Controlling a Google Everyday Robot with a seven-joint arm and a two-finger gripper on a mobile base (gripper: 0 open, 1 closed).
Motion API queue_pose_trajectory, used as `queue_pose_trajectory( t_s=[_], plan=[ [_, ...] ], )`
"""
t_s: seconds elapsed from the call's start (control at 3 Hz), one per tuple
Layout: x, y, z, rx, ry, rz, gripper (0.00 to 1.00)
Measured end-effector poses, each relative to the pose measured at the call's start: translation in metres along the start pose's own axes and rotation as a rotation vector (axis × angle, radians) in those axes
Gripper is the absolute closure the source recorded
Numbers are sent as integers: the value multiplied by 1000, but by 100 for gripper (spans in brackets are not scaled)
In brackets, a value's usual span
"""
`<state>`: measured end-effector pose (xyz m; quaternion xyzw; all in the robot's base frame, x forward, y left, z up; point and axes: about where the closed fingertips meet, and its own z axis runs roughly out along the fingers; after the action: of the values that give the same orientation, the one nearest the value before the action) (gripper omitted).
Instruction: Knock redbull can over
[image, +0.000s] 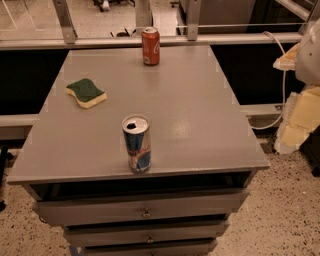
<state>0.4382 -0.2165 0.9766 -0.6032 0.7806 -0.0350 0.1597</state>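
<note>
The redbull can stands upright near the front edge of the grey table top. It is tall and slim, blue and silver with red marking, and its silver top has an open hole. My gripper is at the right edge of the view, a pale white and cream shape off the table's right side. It is well apart from the can and holds nothing that I can see.
An orange-red soda can stands upright at the table's back edge. A green and yellow sponge lies at the back left. Drawers sit below the top. A white cable hangs at the right, with a railing behind.
</note>
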Motion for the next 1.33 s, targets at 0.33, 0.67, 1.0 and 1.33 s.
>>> queue_pose_trajectory(
  t_s=[0.33,0.67,1.0,1.33],
  plan=[
    [0,0,0,0,0,0,0],
    [-1,-1,2,1,-24,7,0],
    [-11,5,21,-31,-112,30,0],
    [-33,14,50,-79,-270,62,0]
  ],
)
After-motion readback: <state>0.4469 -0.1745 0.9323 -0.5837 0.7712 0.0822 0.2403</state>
